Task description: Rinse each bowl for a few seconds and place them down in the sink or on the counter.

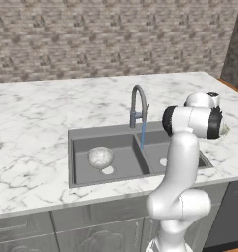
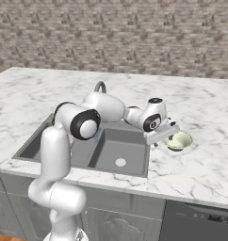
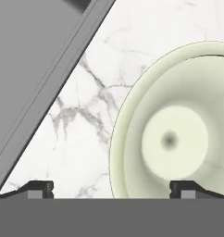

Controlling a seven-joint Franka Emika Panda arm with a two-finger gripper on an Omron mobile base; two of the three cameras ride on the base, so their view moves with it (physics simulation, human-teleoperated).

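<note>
Marble-white bench (image 1: 37, 128) spreads all around the dark double-basin sink (image 1: 79, 147), and the faucet (image 1: 137, 101) is running, a thin blue stream dropping by the divider between the basins, which is what the rinsing needs. Down in the left basin sits the stone-grey bowl (image 1: 100, 157), upright and right beside the drain, parked where water can run off it; whether it counts as rinsed I can't tell from how it lies. Over on the bench to the right of the sink rests the cream-green bowl (image 2: 179, 140), upright, just beyond the sink's right rim, and that looks like the one in play now. The arm is stretched low across the right basin with the tool (image 2: 164, 136) hanging right at that bowl's near side. From the hand view the cream-green bowl (image 3: 178, 134) looms large, its rim falling between the two dark fingertips (image 3: 40, 189), one tip over bare marble, the other over the bowl's inside, so the jaws straddle the wall. They stand spread to their widest and grip nothing, ready, I'd judge, to come down and pinch that rim for a lift toward the stream
</note>
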